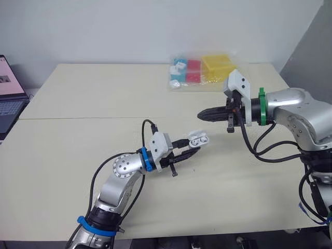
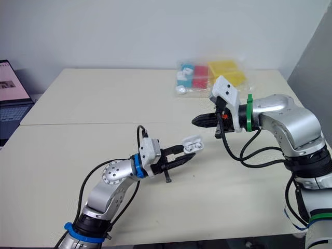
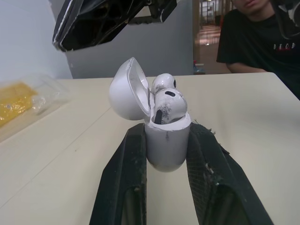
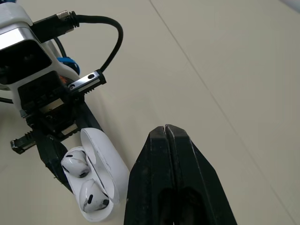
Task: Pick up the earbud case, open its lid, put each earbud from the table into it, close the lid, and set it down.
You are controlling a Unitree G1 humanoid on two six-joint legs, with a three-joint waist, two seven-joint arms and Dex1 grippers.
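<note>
My left gripper [image 1: 193,147] is shut on the white earbud case [image 1: 197,138], holding it a little above the table near the middle. The lid of the earbud case [image 3: 167,133] stands open, and two white earbuds [image 3: 165,101] sit in its sockets. In the right wrist view the same case [image 4: 99,180] shows both earbuds in place. My right gripper [image 1: 201,114] is shut with nothing in it, hovering just above and to the right of the case.
A clear bag of blue, red and yellow boxes [image 1: 203,70] lies at the table's far edge. A laptop [image 1: 10,96] sits off the left side. A person in a black shirt [image 3: 260,40] sits across the table.
</note>
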